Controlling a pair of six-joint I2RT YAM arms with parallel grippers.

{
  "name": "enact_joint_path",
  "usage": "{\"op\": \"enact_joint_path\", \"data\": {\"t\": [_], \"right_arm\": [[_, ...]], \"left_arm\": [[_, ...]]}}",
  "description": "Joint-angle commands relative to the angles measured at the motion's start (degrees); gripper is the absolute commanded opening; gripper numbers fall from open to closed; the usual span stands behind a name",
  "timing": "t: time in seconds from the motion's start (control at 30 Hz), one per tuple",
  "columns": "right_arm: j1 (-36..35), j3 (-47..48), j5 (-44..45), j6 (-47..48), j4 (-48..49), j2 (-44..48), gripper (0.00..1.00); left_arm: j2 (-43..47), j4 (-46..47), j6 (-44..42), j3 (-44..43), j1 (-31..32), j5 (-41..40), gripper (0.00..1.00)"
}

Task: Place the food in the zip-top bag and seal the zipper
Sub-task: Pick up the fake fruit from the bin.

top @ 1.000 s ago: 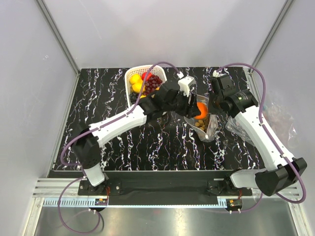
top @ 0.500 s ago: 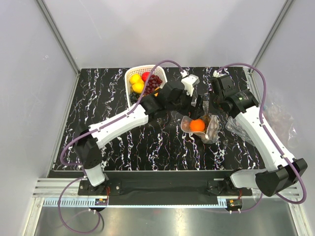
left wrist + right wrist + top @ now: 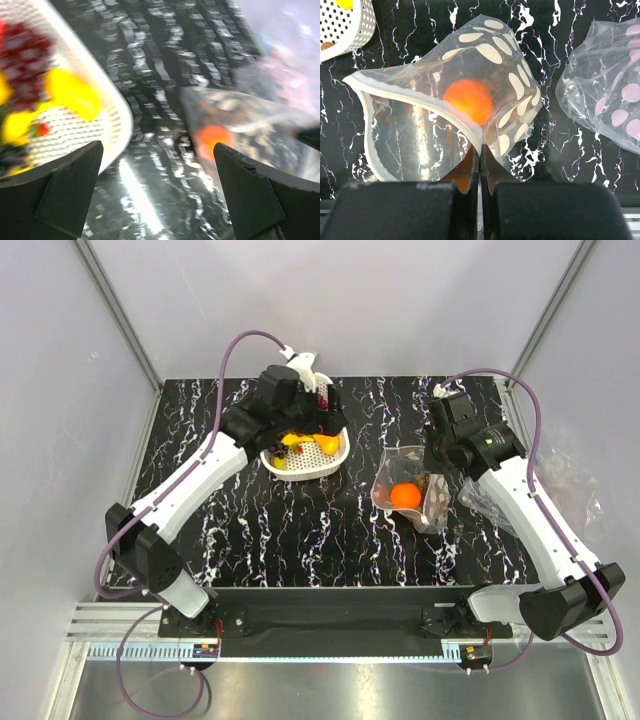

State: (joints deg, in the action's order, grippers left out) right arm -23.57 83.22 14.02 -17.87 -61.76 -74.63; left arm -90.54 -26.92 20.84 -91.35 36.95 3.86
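Now right gripper (image 3: 480, 150) clenched on bag (image 3: 410, 125) rim, left gripper (image 3: 156, 150) spread wide, empty.

Clear glossy bag (image 3: 420, 135), probably plastic.

I log black, white-veined bench (image 3: 300, 525). White perforated basket (image 3: 325, 448) rear-left of centre. Crumpled clear bag with pink dots (image 3: 605, 95) at bench right edge. Grey wall panels (image 3: 120, 320) around bench.
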Motion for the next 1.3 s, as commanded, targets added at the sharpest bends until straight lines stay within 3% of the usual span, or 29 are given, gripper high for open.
{"op": "enact_joint_path", "data": {"t": [0.0, 0.2, 0.3, 0.43, 0.53, 0.63, 0.8, 0.97, 1.27], "right_arm": [[0.2, -0.2, 0.6, -0.3, 1.6, 1.7, 0.0], [0.2, -1.0, 0.9, -0.2, 2.3, 1.5, 0.0], [0.2, -1.4, 0.9, -0.2, 3.0, 1.6, 0.0], [0.2, -1.8, 0.8, 0.2, 3.5, 1.4, 0.0], [0.2, -2.2, 0.4, 0.5, 4.0, 1.3, 0.0], [0.1, -2.2, 0.3, 0.8, 4.1, 1.3, 0.0], [0.1, -2.4, -0.5, 0.9, 4.6, 1.2, 0.0], [0.2, -2.1, -0.7, 1.0, 4.6, 0.7, 0.0], [0.2, -1.8, -1.0, 0.9, 4.8, 0.3, 0.0]], "left_arm": [[-2.4, -1.9, 0.5, -0.6, -3.6, -1.1, 0.99], [-10.8, -1.7, 5.6, -2.6, -9.4, -2.2, 0.99], [-14.5, -0.1, 7.7, -3.4, -11.3, 1.5, 0.88], [-16.5, 3.0, 8.8, -2.9, -12.5, 2.9, 0.83], [-19.0, -0.2, 7.5, -5.8, -14.4, 4.5, 0.69], [-18.7, -2.6, 5.4, -6.5, -16.7, 1.9, 0.63], [-19.5, -5.3, 1.0, -10.2, -19.0, 2.1, 0.75], [-32.0, -18.2, -1.4, -30.3, -19.2, 5.6, 0.83], [-37.1, -15.4, -3.0, -30.6, -19.0, 7.8, 0.96]]}}
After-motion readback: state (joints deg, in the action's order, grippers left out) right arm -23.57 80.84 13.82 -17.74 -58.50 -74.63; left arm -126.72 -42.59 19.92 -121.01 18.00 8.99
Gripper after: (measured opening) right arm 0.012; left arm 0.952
